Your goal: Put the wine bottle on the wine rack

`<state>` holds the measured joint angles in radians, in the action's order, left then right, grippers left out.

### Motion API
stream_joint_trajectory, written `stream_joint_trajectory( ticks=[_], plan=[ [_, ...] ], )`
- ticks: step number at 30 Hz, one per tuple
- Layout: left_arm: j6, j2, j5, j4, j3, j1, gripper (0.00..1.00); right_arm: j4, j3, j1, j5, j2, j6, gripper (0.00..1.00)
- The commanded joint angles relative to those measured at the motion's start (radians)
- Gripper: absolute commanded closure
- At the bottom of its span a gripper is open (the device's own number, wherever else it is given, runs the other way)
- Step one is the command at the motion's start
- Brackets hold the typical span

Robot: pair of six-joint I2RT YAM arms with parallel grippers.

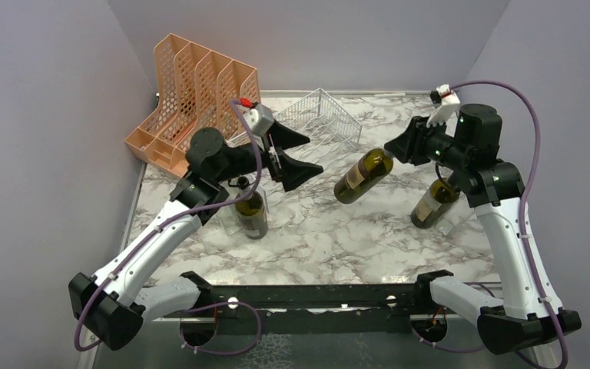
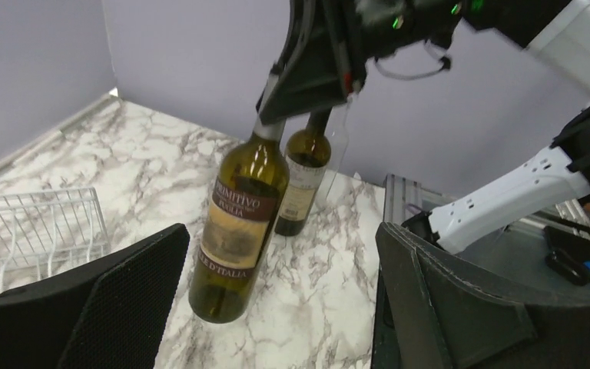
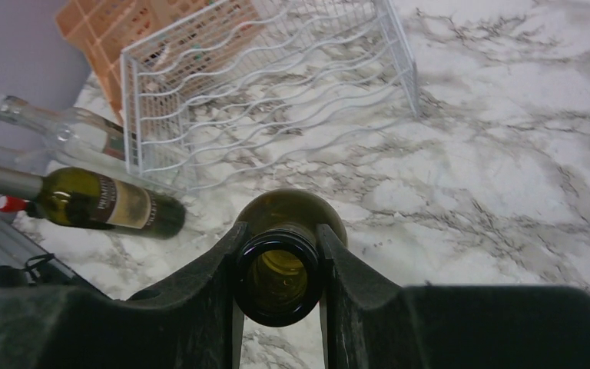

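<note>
The white wire wine rack (image 1: 324, 115) stands at the back middle of the marble table, and shows in the right wrist view (image 3: 269, 84) and the left wrist view (image 2: 38, 231). My right gripper (image 1: 394, 150) is shut on the neck of a green wine bottle (image 1: 363, 175), which hangs tilted with its base low toward the table, right of the rack. In the right wrist view the bottle's open mouth (image 3: 278, 277) sits between my fingers (image 3: 353, 284). My left gripper (image 1: 307, 154) is open and empty, between the rack and the held bottle (image 2: 238, 223), facing it.
An orange perforated file organizer (image 1: 196, 92) stands at the back left. A second green bottle (image 1: 434, 204) stands under my right arm. A third green bottle (image 1: 251, 214) and a clear bottle (image 3: 69, 134) stand by my left arm.
</note>
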<state>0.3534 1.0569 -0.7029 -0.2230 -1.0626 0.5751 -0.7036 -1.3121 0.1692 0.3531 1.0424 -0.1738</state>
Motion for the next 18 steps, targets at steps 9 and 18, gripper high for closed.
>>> stream_joint_trajectory(
  ticks=[9, 18],
  plan=[
    [-0.408, 0.238, 0.294, -0.017, -0.024, 0.184, 0.01, 0.254, -0.131, 0.001, 0.166, -0.008, -0.321, 0.99],
    [-0.539, 0.302, 0.266, 0.011, -0.034, 0.195, 0.01, 0.247, -0.174, 0.001, 0.183, 0.012, -0.337, 0.99]
  ],
)
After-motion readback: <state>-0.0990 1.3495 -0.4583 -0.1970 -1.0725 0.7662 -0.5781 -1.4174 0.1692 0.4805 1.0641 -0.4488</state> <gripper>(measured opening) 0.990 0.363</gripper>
